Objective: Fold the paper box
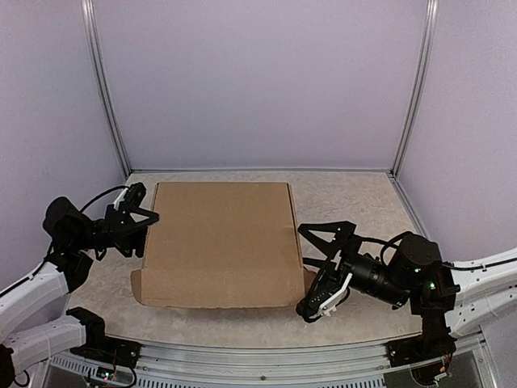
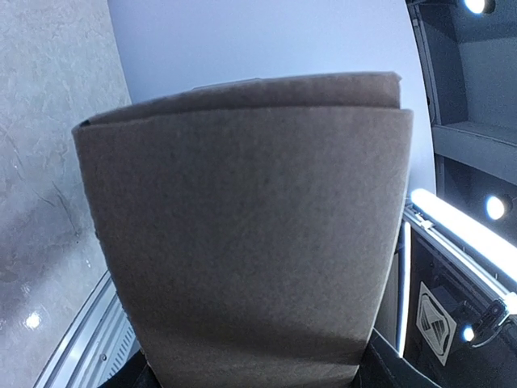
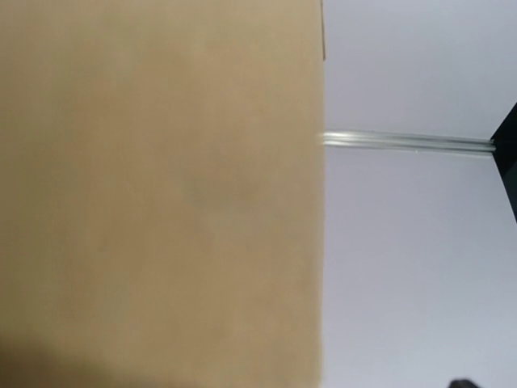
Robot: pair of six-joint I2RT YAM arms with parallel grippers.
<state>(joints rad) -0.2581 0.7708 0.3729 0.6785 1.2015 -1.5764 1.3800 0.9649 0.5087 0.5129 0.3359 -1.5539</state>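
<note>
The paper box (image 1: pixel 220 242) is plain brown cardboard held up above the middle of the table, its top panel closed over it. My left gripper (image 1: pixel 145 222) is closed on the box's left edge, holding it. In the left wrist view a cardboard flap (image 2: pixel 250 234) fills the middle of the frame right against the camera and hides the fingers. My right gripper (image 1: pixel 312 268) is wide open at the box's right edge, with a small side tab (image 1: pixel 308 278) between its fingers. In the right wrist view the cardboard (image 3: pixel 161 194) covers the left half and no fingers show.
The table (image 1: pixel 363 202) has a pale mottled mat, enclosed by lilac walls with metal posts (image 1: pixel 412 89) at the back corners. A metal rail (image 1: pixel 266 356) runs along the near edge between the arm bases.
</note>
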